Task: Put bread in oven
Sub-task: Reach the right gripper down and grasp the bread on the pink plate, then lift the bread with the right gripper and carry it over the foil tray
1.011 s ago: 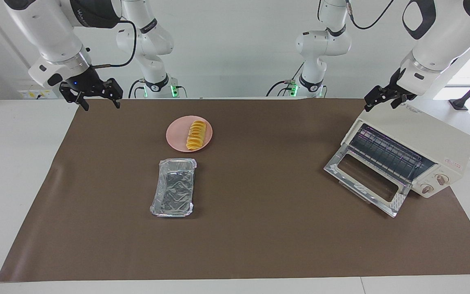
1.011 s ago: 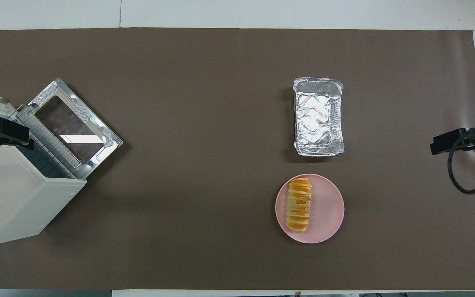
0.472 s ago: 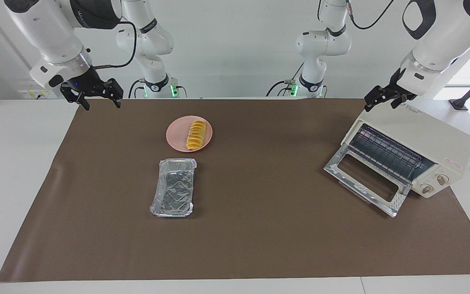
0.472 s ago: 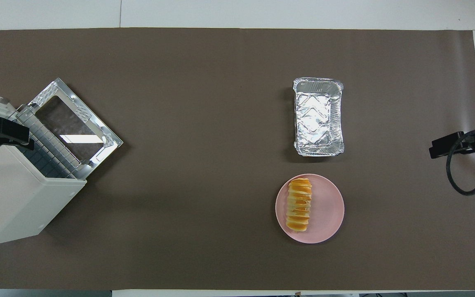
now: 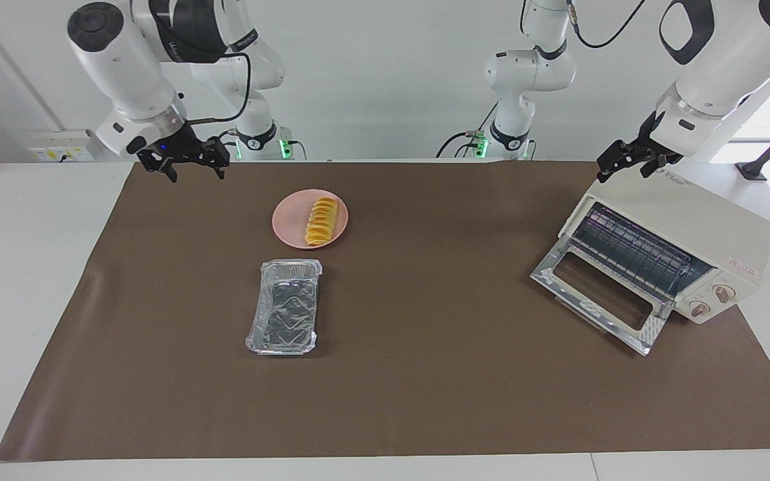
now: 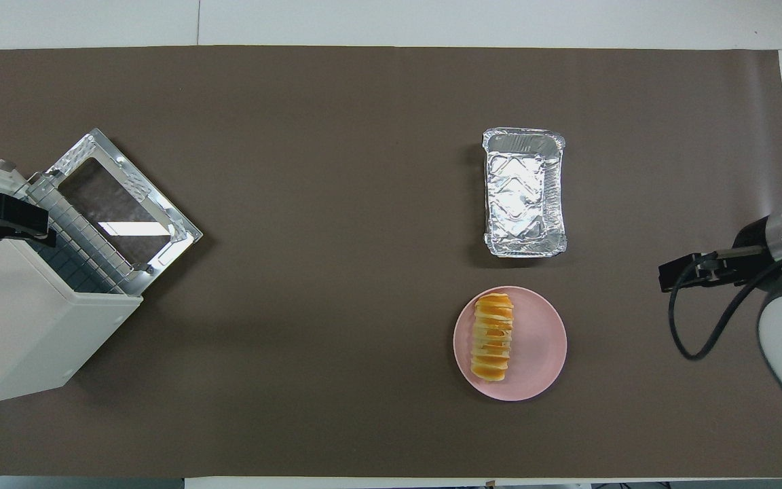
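The bread (image 5: 321, 220) is a ridged yellow-orange row of slices lying on a round pink plate (image 5: 289, 226); it also shows in the overhead view (image 6: 493, 336). The cream-white oven (image 5: 699, 224) stands at the left arm's end of the table with its glass door (image 5: 599, 297) dropped open and the wire rack showing. My right gripper (image 5: 195, 172) is open and empty in the air over the brown mat's right end, apart from the plate. My left gripper (image 5: 624, 168) is open and empty over the oven's top, where it waits.
A crinkled silver foil tray (image 5: 285, 307) lies empty on the mat, farther from the robots than the plate. The brown mat (image 5: 425, 374) covers most of the white table. The oven (image 6: 17, 326) and its open door (image 6: 126, 204) sit angled toward the table's middle.
My right gripper has moved toward the plate with the bread. The left arm, the bread, the foil tray and the oven have not moved.
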Tool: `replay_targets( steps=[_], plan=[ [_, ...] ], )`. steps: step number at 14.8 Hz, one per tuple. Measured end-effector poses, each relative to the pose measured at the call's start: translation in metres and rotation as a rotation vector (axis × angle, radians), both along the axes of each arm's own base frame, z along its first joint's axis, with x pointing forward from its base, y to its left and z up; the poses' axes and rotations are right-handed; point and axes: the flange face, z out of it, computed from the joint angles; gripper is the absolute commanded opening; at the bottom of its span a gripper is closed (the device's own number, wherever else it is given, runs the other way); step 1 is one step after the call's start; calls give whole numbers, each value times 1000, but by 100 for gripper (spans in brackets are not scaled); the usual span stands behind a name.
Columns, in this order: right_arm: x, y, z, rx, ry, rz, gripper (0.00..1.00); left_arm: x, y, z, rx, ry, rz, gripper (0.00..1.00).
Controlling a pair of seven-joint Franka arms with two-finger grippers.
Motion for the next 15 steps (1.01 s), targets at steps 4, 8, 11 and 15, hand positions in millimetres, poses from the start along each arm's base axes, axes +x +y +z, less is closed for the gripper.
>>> replay_targets(
  steps=[4, 8, 11, 15],
  plan=[
    [-40, 82, -42, -37, -34, -49, 100, 0, 0, 0, 0, 0, 0, 100],
    [-61, 125, -106, -43, -75, -91, 100, 0, 0, 0, 0, 0, 0, 100],
    [-74, 157, -155, -46, -91, -135, 100, 0, 0, 0, 0, 0, 0, 100],
    [-70, 180, -202, -38, -106, -177, 100, 0, 0, 0, 0, 0, 0, 100]
  ],
)
